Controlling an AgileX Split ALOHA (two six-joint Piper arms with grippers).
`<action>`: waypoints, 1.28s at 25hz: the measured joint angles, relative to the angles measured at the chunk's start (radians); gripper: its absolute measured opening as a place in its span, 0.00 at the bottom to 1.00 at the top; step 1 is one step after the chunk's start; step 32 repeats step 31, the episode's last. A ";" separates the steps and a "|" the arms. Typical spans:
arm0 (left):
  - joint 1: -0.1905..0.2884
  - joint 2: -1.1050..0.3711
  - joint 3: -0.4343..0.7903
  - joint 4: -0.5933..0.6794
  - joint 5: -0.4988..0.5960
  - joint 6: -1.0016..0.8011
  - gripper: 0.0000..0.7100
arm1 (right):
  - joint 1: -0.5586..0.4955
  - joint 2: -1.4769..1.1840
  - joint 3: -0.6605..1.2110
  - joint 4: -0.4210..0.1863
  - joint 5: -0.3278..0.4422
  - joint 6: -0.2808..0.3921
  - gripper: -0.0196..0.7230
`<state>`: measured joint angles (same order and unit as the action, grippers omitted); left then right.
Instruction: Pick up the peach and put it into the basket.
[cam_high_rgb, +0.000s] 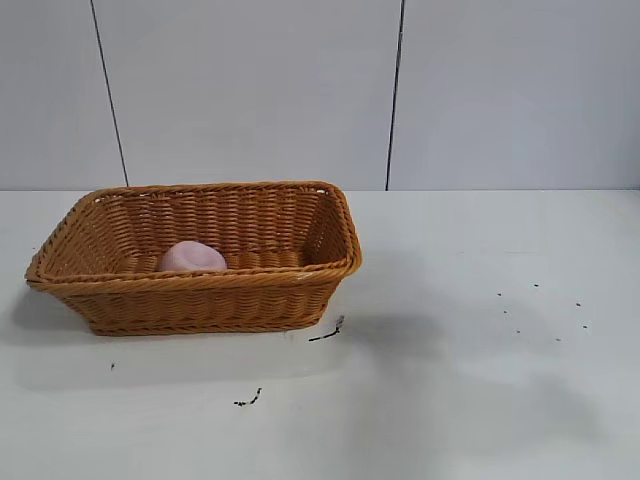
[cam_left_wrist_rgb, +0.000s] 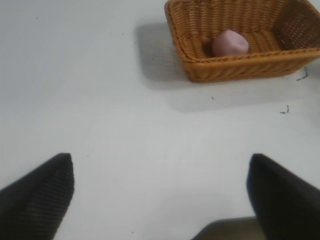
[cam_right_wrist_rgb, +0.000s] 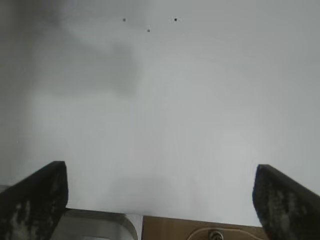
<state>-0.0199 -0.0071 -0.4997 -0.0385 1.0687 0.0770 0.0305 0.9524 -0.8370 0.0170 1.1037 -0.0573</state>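
The pale pink peach (cam_high_rgb: 192, 258) lies inside the orange-brown wicker basket (cam_high_rgb: 330, 225), near its front wall. The basket stands on the white table at the left of the exterior view. Both also show in the left wrist view, the peach (cam_left_wrist_rgb: 230, 43) inside the basket (cam_left_wrist_rgb: 200, 65). My left gripper (cam_left_wrist_rgb: 161, 172) is open and empty, well away from the basket over bare table. My right gripper (cam_right_wrist_rgb: 161, 175) is open and empty over bare table. Neither arm shows in the exterior view.
Small black marks lie on the table in front of the basket (cam_high_rgb: 328, 332) and further forward (cam_high_rgb: 248, 400). A few dark specks dot the table at the right (cam_high_rgb: 545, 305). A grey panelled wall stands behind the table.
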 joint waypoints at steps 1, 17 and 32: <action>0.000 0.000 0.000 0.000 0.000 0.000 0.97 | 0.000 -0.074 0.056 0.000 -0.029 0.000 0.95; 0.000 0.000 0.000 0.000 0.000 0.000 0.97 | 0.000 -0.900 0.336 0.007 -0.090 0.000 0.95; 0.000 0.000 0.000 0.000 0.000 0.000 0.97 | 0.000 -0.957 0.336 0.007 -0.090 0.000 0.95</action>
